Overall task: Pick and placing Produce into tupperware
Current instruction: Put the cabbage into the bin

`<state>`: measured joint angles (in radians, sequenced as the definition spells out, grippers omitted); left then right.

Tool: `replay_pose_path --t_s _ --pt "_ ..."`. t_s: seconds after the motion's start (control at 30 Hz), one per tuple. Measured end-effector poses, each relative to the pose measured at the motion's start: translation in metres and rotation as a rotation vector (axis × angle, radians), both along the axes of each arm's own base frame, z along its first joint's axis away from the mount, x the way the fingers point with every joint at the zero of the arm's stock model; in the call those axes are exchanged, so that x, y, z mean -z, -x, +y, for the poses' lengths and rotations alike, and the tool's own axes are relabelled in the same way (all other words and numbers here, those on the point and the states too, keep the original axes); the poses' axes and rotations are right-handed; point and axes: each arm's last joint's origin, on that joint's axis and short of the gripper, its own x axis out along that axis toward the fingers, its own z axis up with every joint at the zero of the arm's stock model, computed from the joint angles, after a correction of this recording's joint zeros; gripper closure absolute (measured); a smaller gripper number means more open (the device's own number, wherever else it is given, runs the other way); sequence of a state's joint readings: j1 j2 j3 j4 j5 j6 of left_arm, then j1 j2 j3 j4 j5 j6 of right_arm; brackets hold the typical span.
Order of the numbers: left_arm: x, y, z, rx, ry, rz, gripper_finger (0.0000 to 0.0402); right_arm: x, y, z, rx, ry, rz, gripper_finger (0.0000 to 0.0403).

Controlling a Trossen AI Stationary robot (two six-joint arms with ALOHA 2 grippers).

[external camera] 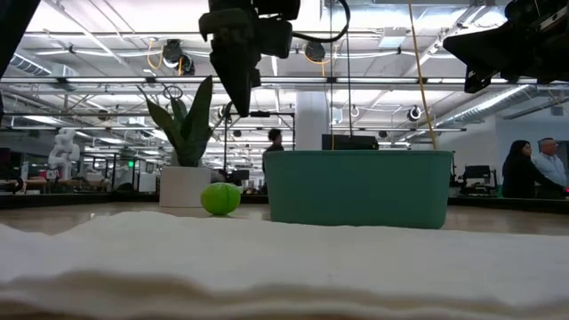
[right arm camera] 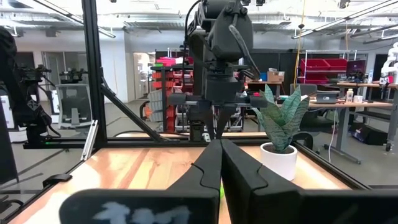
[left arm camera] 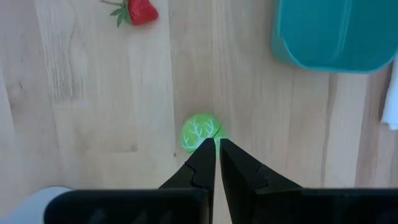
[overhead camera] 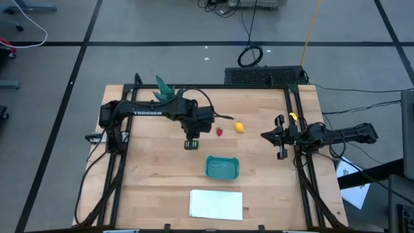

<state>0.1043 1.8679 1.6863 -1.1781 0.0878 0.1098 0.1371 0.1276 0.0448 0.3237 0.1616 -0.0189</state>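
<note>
The round green produce piece [left arm camera: 200,132] rests on the wooden table just ahead of my left gripper [left arm camera: 217,146], which is shut and points down. The low view shows that gripper [external camera: 242,105] well above the green piece [external camera: 220,198], touching nothing. The red strawberry [overhead camera: 220,131] and yellow lemon [overhead camera: 240,127] lie a little farther back and to the right. The teal tupperware [overhead camera: 222,167] stands to the near right of my left gripper [overhead camera: 191,144]. My right gripper [overhead camera: 279,137] waits shut at the table's right edge.
A folded white cloth [overhead camera: 216,203] lies near the front edge. A potted green plant [overhead camera: 165,88] stands at the back left. Black frame rails run along the table's sides. Bare wood shows between the fruit and the tupperware.
</note>
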Motion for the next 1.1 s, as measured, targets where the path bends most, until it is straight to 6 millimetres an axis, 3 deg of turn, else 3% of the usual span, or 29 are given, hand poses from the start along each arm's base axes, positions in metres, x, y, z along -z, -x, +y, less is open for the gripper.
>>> replay_pose_path --t_s 0.63,0.8,1.1 --pt "0.0005 0.003 -0.0001 0.193 -0.077 0.023 0.0368 0.0 0.0 0.0 -0.002 -0.007 0.0 0.0403" --pt "0.0004 0.0021 -0.0028 0.226 -0.087 0.017 0.0313 0.0001 0.0 0.0 -0.002 -0.007 0.001 0.0403" --pt "0.0008 0.0021 -0.0034 0.201 -0.083 0.019 0.0174 0.0001 0.0 0.0 -0.002 -0.007 0.001 0.0403"
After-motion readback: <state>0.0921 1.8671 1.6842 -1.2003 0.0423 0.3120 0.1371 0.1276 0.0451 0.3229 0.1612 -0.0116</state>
